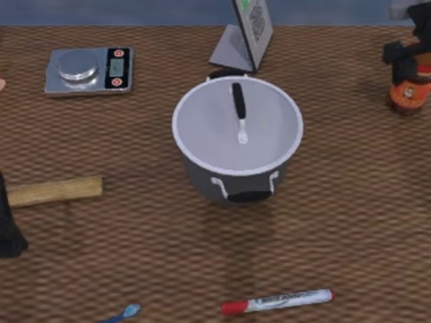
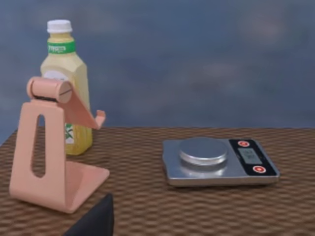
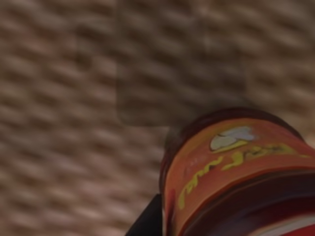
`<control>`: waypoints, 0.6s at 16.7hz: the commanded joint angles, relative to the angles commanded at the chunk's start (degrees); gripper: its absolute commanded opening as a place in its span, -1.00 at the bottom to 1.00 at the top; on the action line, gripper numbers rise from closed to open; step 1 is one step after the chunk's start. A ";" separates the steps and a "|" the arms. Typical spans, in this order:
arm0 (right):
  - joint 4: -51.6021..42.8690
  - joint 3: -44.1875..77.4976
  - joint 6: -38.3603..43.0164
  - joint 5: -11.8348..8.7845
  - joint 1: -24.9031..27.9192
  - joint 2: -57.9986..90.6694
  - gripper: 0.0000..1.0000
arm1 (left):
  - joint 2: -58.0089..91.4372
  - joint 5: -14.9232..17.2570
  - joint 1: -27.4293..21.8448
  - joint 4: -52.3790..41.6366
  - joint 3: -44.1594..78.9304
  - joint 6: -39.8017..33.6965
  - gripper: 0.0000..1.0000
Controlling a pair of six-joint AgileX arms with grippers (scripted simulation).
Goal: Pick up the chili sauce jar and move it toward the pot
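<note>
The chili sauce jar (image 1: 408,91), with its orange label and dark contents, is at the table's far right, well to the right of the pot. My right gripper (image 1: 403,57) is shut on its upper part. In the right wrist view the jar (image 3: 236,172) fills the lower right of the frame, a black finger (image 3: 150,221) lies against its side, and the mat shows beyond it. The grey pot (image 1: 237,131) stands in the middle of the table with its pale lid on and a black lid handle (image 1: 238,101). My left gripper (image 1: 8,235) is parked at the left edge, open and holding nothing.
A silver kitchen scale (image 1: 89,69) sits at the back left and a grey stand (image 1: 244,37) behind the pot. A wooden block (image 1: 55,191) lies at the left, with a red-capped marker (image 1: 277,301) and a blue toothbrush (image 1: 124,313) at the front. The left wrist view shows a pink stand (image 2: 49,157) and a yellow bottle (image 2: 66,73).
</note>
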 joint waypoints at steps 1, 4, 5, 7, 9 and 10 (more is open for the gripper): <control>0.00 0.00 0.00 0.00 0.00 0.00 -1.00 | 0.00 0.00 0.00 0.00 0.00 0.00 1.00; 0.00 0.00 0.00 0.00 0.00 0.00 -1.00 | 0.00 0.00 0.00 0.00 0.00 0.00 1.00; -0.02 0.01 0.09 -0.02 -0.22 0.02 -1.00 | 0.00 0.00 0.00 0.00 0.00 0.00 1.00; 0.03 -0.87 0.05 -0.09 -0.14 -0.85 -1.00 | 0.00 0.00 0.00 0.00 0.00 0.00 1.00; 0.14 -4.19 0.05 -0.25 -0.01 -4.12 -1.00 | 0.00 0.00 0.00 0.00 0.00 0.00 1.00; 0.20 -6.71 0.09 -0.32 0.03 -6.63 -1.00 | 0.00 0.00 0.00 0.00 0.00 0.00 1.00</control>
